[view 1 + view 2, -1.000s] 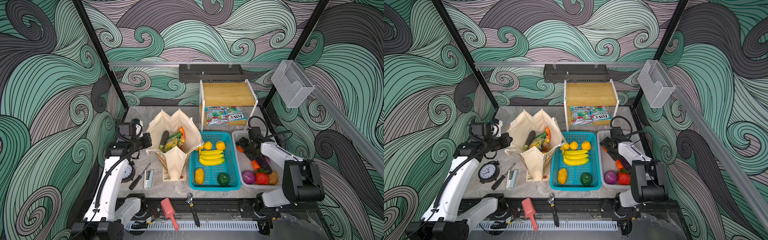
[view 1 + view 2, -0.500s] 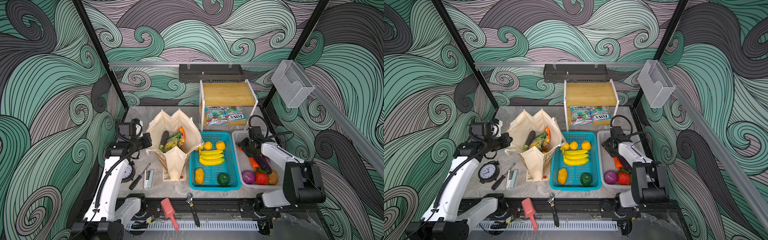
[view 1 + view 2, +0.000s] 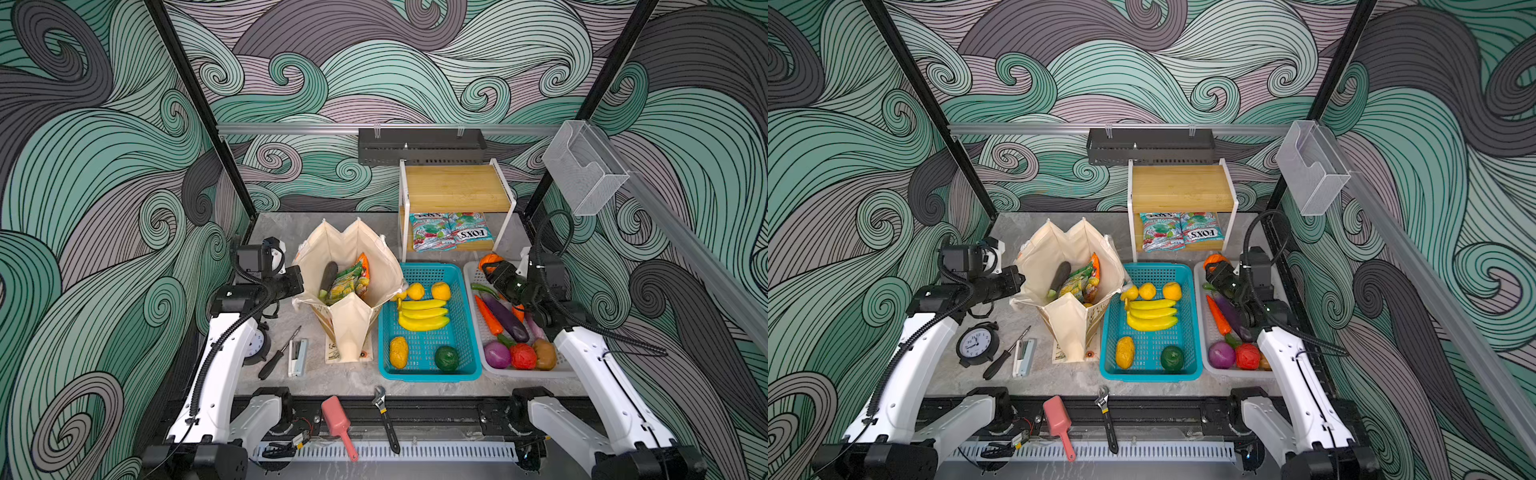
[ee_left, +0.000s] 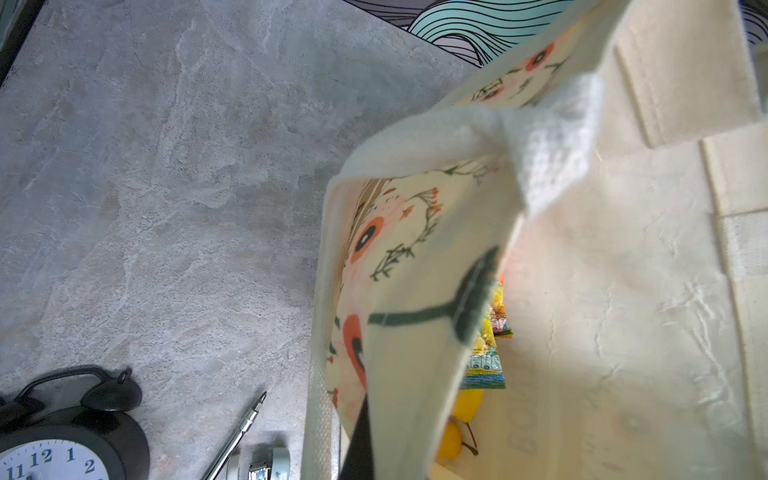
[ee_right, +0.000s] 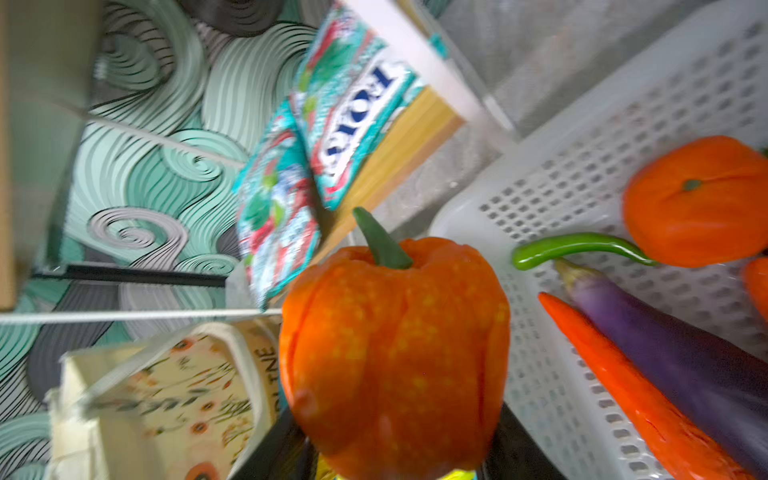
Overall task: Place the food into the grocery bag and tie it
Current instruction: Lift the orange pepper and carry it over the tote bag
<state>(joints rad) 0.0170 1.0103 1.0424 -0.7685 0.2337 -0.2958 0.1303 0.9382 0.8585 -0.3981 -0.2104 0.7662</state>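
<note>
Over the far corner of the white basket, the orange pepper is hanging in the right gripper, whose jaws are pinching its lower body while the green stem is pointing away from the wrist. For a clean carry the arm is probably needing height first. The pepper looks smooth and bulging, so a steady squeeze and a slow swing across the teal basket seem wiser than a quick dash. Its goal, the grocery bag, is standing open just beside that teal basket, already holding candy packets and a dark long vegetable. Releasing low over the free side of the mouth should be sparing it a bounce off the rim. At the bag's other side the left gripper is pressing together on the cloth edge, apparently holding the mouth wide. Underneath, a grey marbled table is carrying a clock and a screwdriver, and a bamboo shelf is sheltering two teal packets. Walls printed with teal and mauve waves are closing the cell on three sides.
</note>
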